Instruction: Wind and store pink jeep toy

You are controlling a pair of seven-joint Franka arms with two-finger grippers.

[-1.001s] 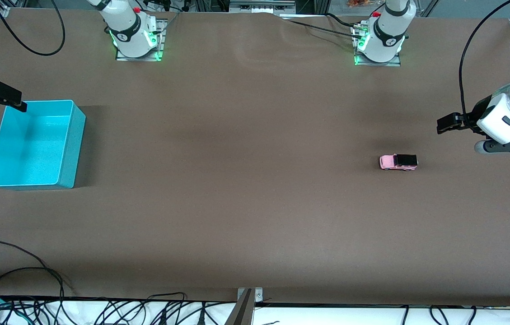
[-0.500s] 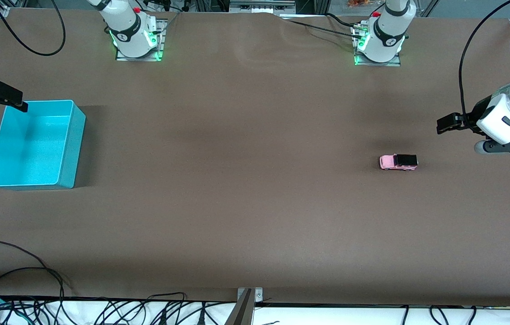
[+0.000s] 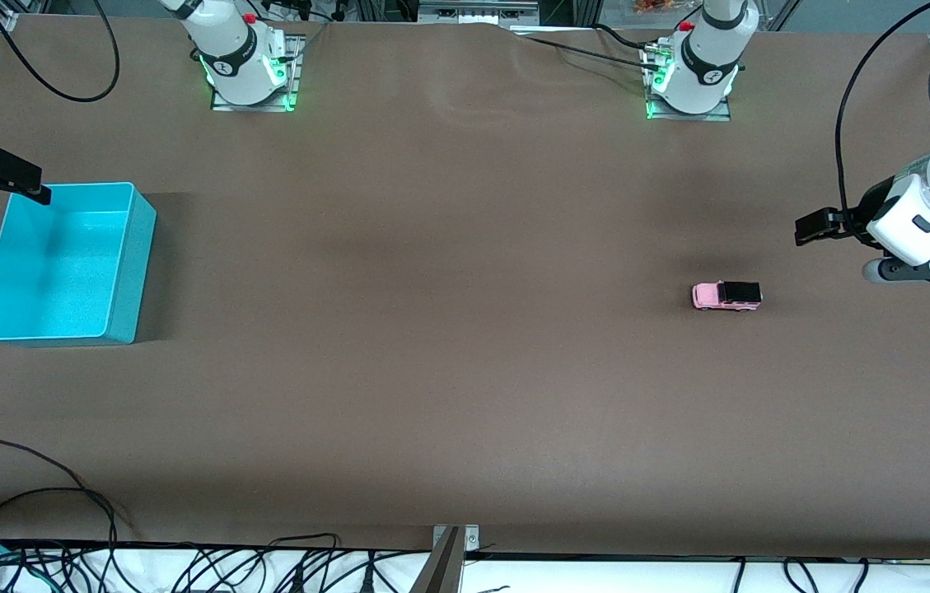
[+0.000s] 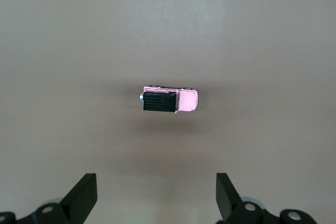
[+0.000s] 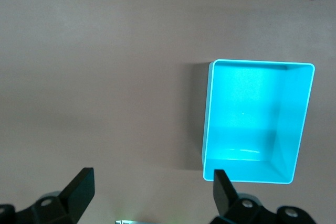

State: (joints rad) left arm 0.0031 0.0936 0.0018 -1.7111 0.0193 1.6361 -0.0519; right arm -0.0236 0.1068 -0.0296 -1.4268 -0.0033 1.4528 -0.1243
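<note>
Pink jeep toy (image 3: 726,296): set upright on its wheels on the bare brown table (image 3: 448,346), toward the left arm's end; its black roof is seen from above in the left wrist view (image 4: 169,99), with the pink bonnet at one end and a small grey stub at the roof end, possibly a winding knob, though this cannot be told for sure
Left gripper (image 3: 812,226): held in the air over the table near the edge at the left arm's end, beside the jeep and apart from it; its fingers (image 4: 84,195) are spread wide and nothing is gripped between them; the toy is framed ahead of the gap between them in the left wrist view
Right gripper (image 3: 7,175): held in the air at the right arm's end, over the corner of the turquoise bin that lies farthest from the front camera; its fingers (image 5: 79,187) are spread wide with nothing between them
Turquoise bin (image 3: 131,272): an open rectangular container standing on the table at the right arm's end, well apart from the jeep; no object is seen inside it in the right wrist view (image 5: 207,119)
Cables (image 3: 36,494): black leads are looped along the table edge nearest the front camera
</note>
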